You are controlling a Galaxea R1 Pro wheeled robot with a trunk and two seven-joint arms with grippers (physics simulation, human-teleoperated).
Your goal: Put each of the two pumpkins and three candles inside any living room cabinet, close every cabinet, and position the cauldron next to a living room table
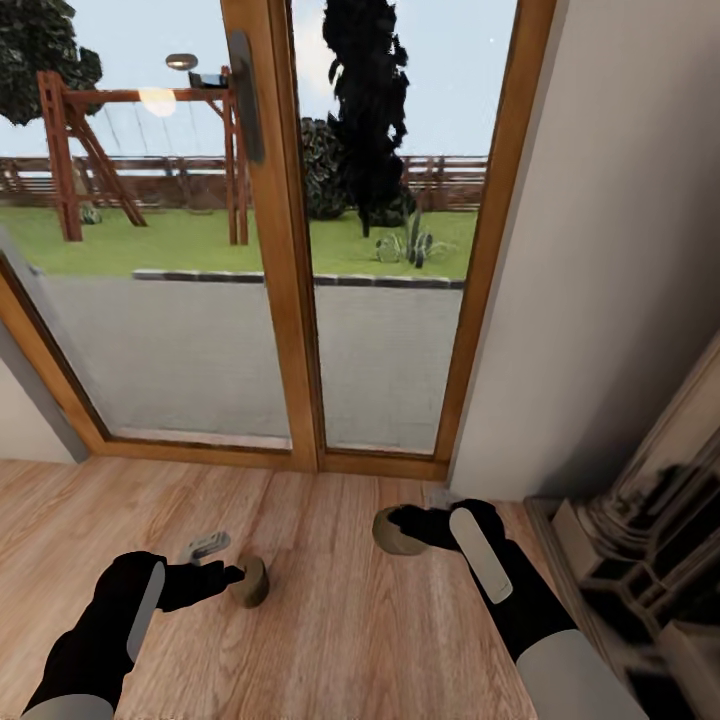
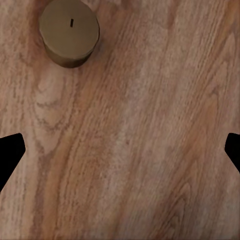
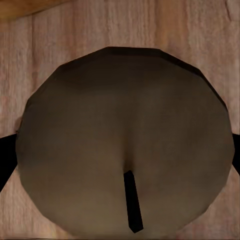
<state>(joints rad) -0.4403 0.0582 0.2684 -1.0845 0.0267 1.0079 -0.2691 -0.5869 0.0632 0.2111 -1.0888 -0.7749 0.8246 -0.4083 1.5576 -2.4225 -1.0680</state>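
Right gripper (image 1: pixel 400 528) was closed around a candle (image 1: pixel 393 533), which was held clear of the wooden floor (image 1: pixel 340 620) just near of the door sill. In the right wrist view this candle (image 3: pixel 125 155) appeared end-on, its dark wick visible, with black fingertips (image 3: pixel 6 160) at both flanks. Left gripper (image 1: pixel 232 578) was spread wide in its wrist view, fingertips (image 2: pixel 10 155) at opposite edges of the picture with bare floor (image 2: pixel 140 140) between them. A second candle (image 1: pixel 251 581) lay just beyond the left gripper in the head view; the fingers were not touching it. The left wrist view showed a candle (image 2: pixel 69 31) standing upright on the floor, apart from the fingers.

Surroundings: a glazed double door with a wooden frame (image 1: pixel 290 300) stood on the far side, with lawn, a swing set (image 1: pixel 140 150) and a dark tree (image 1: pixel 370 110) behind the glass. A plain wall (image 1: pixel 600 250) rose on the right. A dark reflective unit (image 1: pixel 650 540) occupied the near right corner; it was cut off by the picture edge and could not be identified. A small grey metal part (image 1: pixel 205 547) lay on the floor just far of the left gripper.

Both arms reached forward and down, black forearms extended, grey upper sections cut off at the near edge.
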